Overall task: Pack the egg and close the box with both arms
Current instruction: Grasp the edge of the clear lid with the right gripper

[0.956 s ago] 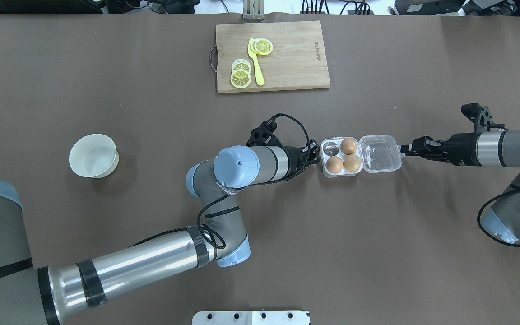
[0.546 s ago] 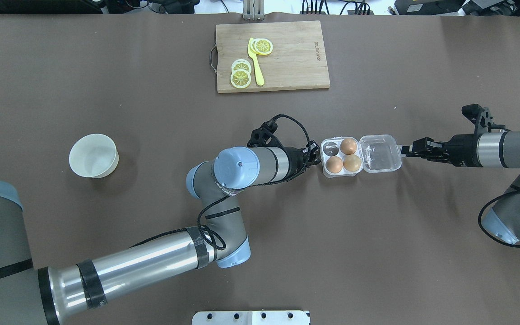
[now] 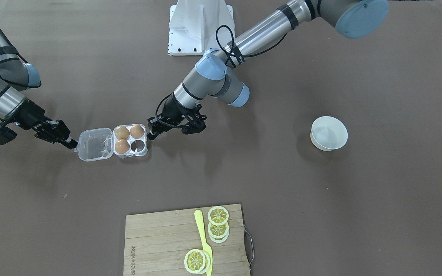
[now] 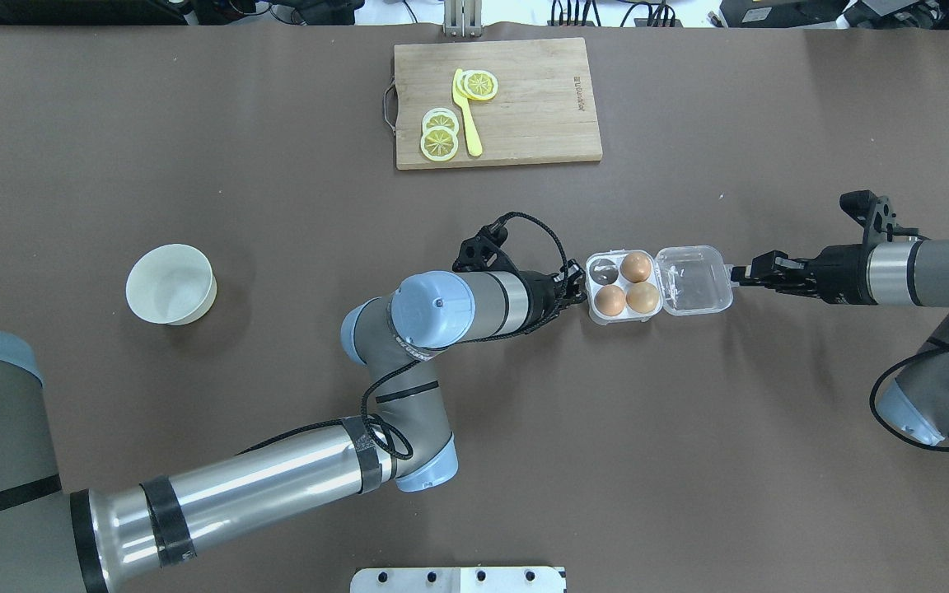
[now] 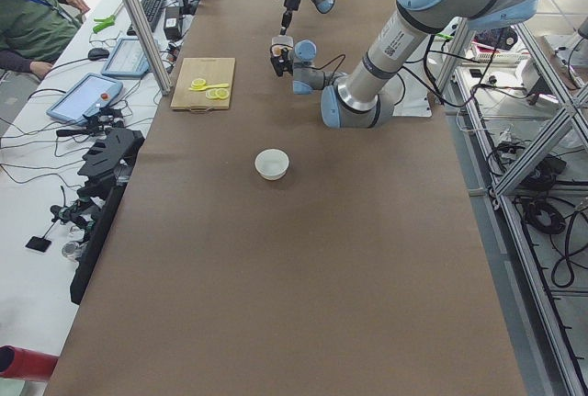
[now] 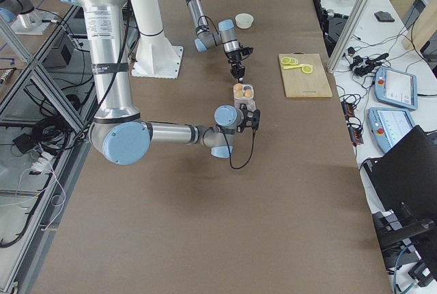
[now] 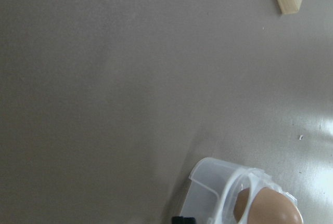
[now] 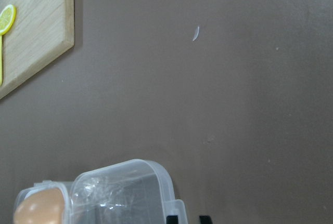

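Three eggs [image 4: 610,301] in clear plastic box [image 4: 603,268] (lid [image 4: 697,284] flat); right fingers [image 8: 204,219] nearly closed, left fingers [image 7: 182,220]: shut

The table [image 4: 194,165] is covered with a matt brown sheet, smooth, with only a fine grain in the wrist views. The box [image 4: 604,267] is thin clear plastic, glossy; its lid [image 4: 697,284] shows white glints and some cloudy smears. The egg [image 4: 610,301] has a smooth shell with a soft, dull shine. The left arm [image 4: 277,469] and the right arm [image 4: 936,272] are tubes of shiny silver-grey metal, with smooth light-blue plastic joint caps. The cutting board [image 4: 524,99] is pale wood with visible grain, not shiny, and its handle [image 4: 389,103] is thin metal wire. The lemon slices [image 4: 440,136] and the knife [image 4: 466,123] look like yellow plastic. The bowl [image 4: 194,313] is white, smooth and matt.
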